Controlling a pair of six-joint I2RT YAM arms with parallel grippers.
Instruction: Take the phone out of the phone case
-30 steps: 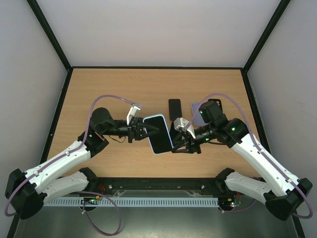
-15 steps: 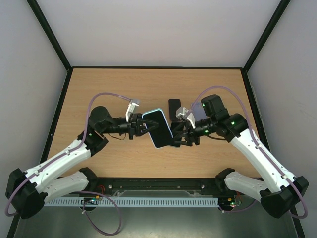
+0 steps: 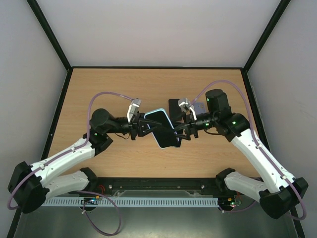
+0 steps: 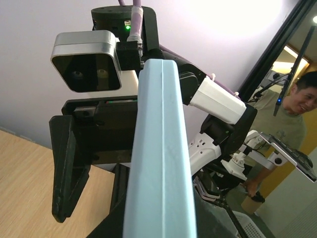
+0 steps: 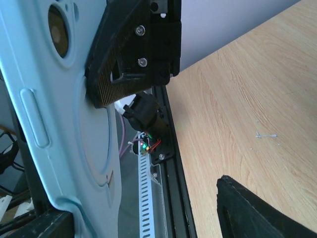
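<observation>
On the left, the left gripper (image 3: 145,126) is clamped almost fully closed on the left long edge of the case (image 4: 158,148), which it holds up in the air over the near middle of the table (image 3: 99,89). The phone (image 3: 163,129) sits inside the case, a light-blue rim showing all round its dark screen. From above, the screen faces mostly upward, and its long axis runs on a slant from the far left to the near right, the far end nearer the left gripper. Which end is the top cannot be told from above. In the left wrist view the case is seen edge-on, as a pale blue strip rising up the middle of the frame.

Just behind the held phone a second phone (image 3: 174,106) lies flat and dark on the table, its long axis running front to back.

The right gripper (image 3: 182,130) meets the case from the right, its jaws spread wide. In its own view one finger (image 5: 133,54) lies close against the pale back of the case, while the other finger (image 5: 257,213) stands well apart from it, so it clamps nothing.

Further right, a grey spare case (image 3: 198,107) lies on the table, partly hidden by the right arm
</observation>
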